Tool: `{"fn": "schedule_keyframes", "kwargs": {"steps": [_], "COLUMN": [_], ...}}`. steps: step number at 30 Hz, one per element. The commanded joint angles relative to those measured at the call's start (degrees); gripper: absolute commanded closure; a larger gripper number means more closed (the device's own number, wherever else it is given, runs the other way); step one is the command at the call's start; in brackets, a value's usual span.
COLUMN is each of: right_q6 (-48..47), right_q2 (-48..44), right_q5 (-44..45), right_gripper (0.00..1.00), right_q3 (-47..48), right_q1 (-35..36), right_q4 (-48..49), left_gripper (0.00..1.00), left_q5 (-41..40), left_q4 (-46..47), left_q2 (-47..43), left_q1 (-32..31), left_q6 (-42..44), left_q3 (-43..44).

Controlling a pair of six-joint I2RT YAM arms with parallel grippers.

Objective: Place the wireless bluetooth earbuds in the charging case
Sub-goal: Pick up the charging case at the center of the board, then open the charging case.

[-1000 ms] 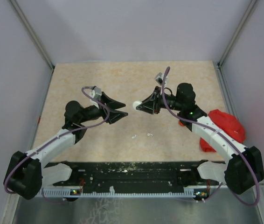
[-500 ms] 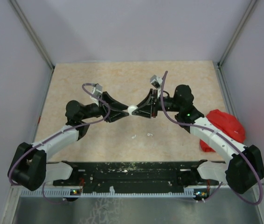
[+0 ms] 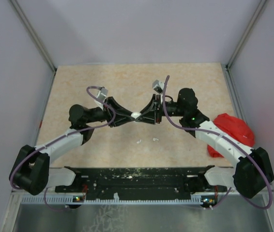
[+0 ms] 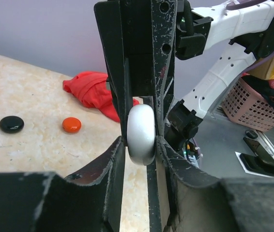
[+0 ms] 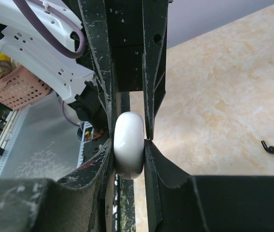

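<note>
A white round charging case hangs in the air above the middle of the table, edge-on between both grippers. My right gripper is shut on it from the right. My left gripper comes in from the left, its fingers pressed to both flat sides of the case. In the right wrist view the case sits clamped between the fingertips. Two tiny white earbuds lie on the table below. A black earbud lies on the table too.
A red cloth lump lies at the right edge of the table, by the right arm. A black round case and an orange round case sit on the table near it. A pink basket stands off the table.
The two grippers have come together over the table's middle. The right one carried the white case leftwards, and the left one moved right and closed its fingers around it.
</note>
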Motion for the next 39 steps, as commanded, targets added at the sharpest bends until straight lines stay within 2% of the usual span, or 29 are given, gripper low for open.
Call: {"fn": "schedule_keyframes", "kwargs": {"steps": [1, 5, 9, 13, 18, 28, 39], "right_q6": [-1.8, -2.4, -4.3, -7.3, -10.0, -10.4, -11.8], "right_q2": [-0.2, -0.3, -1.3, -3.0, -5.9, -6.5, -7.4], "right_q5": [-0.8, -0.5, 1.6, 4.1, 8.2, 9.9, 15.3], "right_gripper": [0.94, 0.93, 0.76, 0.60, 0.47, 0.46, 0.49], "right_q3": [2.4, 2.6, 3.2, 4.1, 4.2, 4.1, 4.1], "right_q1": [0.8, 0.8, 0.8, 0.8, 0.7, 0.7, 0.6], "right_q4": [1.7, 1.2, -2.6, -7.4, -10.8, -11.1, -14.3], "left_gripper": [0.66, 0.81, 0.97, 0.99, 0.99, 0.99, 0.99], "left_q5": [2.0, 2.7, 2.8, 2.5, 2.4, 4.5, 7.8], "left_q4": [2.4, 2.4, 1.9, -0.9, -4.3, -6.9, -18.2], "left_q2": [1.0, 1.3, 0.7, -0.5, -2.2, -2.8, -4.9], "left_q1": [-0.7, -0.8, -0.7, -0.6, -0.4, -0.3, -0.3], "left_q6": [-0.9, -0.9, 0.1, 2.4, 5.4, 6.6, 14.1], "left_q3": [1.8, 2.0, 1.7, 1.7, 1.9, 2.6, 4.4]}}
